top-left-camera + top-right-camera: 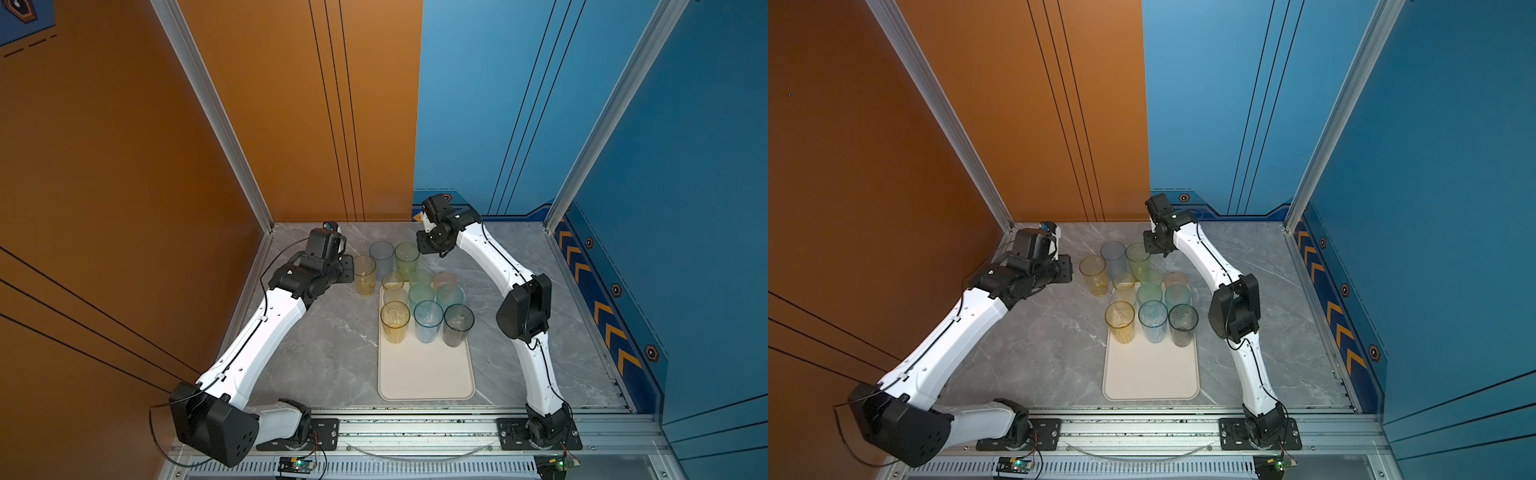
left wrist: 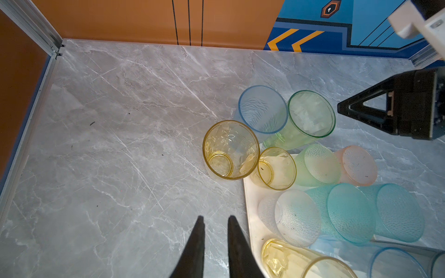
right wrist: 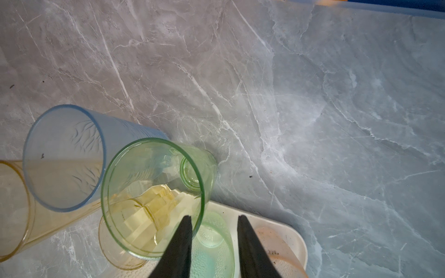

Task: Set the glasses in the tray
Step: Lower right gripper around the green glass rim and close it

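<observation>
Green glass (image 3: 149,192), perhaps touching end effector (image 3: 214,216)

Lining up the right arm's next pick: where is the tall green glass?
In both top views the tall green glass stands on the table just past the tray's far edge, right of the blue glass.

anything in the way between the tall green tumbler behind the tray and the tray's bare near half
Yes: nine tumblers in three rows fill the tray's far half, between the tall green tumbler and the bare near half. It would likely have to go over or around them.
</observation>
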`<state>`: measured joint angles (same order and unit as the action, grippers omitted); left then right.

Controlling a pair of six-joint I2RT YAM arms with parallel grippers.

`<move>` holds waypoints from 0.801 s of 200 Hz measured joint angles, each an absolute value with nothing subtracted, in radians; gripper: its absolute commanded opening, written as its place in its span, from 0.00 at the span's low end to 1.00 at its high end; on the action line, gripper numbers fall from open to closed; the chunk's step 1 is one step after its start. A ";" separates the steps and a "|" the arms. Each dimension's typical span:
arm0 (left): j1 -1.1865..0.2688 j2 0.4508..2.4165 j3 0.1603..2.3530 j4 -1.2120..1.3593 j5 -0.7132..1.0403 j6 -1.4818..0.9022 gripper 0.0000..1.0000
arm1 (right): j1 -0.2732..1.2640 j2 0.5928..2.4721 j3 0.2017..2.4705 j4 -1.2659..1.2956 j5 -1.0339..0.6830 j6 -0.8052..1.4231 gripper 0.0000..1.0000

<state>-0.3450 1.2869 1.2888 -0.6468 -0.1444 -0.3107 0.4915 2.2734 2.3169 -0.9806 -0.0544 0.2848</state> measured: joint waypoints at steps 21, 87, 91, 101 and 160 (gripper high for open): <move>-0.345 1.287 1.284 -0.647 -0.142 -0.311 0.20 | 0.492 2.274 2.320 -0.981 -0.059 0.285 0.31; -0.339 1.287 1.275 -0.647 -0.130 -0.311 0.20 | 0.493 2.327 2.350 -0.985 -0.077 0.285 0.30; -0.339 1.287 1.275 -0.647 -0.130 -0.311 0.20 | 0.493 2.331 2.353 -0.985 -0.078 0.285 0.30; -0.339 1.287 1.275 -0.647 -0.130 -0.311 0.20 | 0.493 2.341 2.359 -0.986 -0.080 0.285 0.29; -0.336 1.287 1.267 -0.647 -0.127 -0.311 0.20 | 0.493 2.362 2.396 -0.988 -0.080 0.286 0.24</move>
